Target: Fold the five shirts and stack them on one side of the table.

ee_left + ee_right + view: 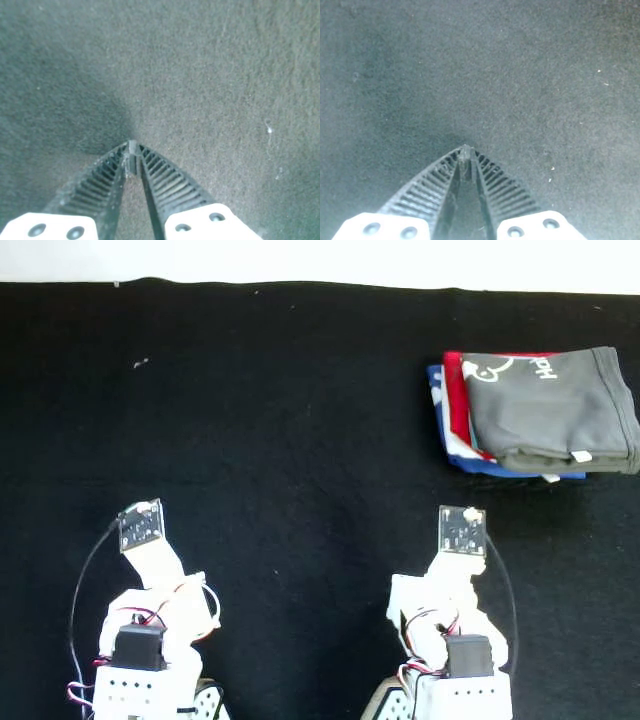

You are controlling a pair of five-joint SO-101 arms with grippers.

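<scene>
Both arms sat tucked at the near edge of the black table. On one, the left claw was closed on nothing, tips together over bare cloth; the right claw was closed and empty too. Folded shirts lay stacked at the far right side, well apart from both arms, with a gray shirt on top and red and blue edges beneath.

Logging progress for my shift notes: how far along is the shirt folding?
Done: a folded stack sits at one side of the table, grey shirt on top, red and blue edges beneath; I cannot count five. In hand: nothing; the left tool and right tool are shut above the table. Left: apparently nothing, unless the stack holds fewer than five.
</scene>
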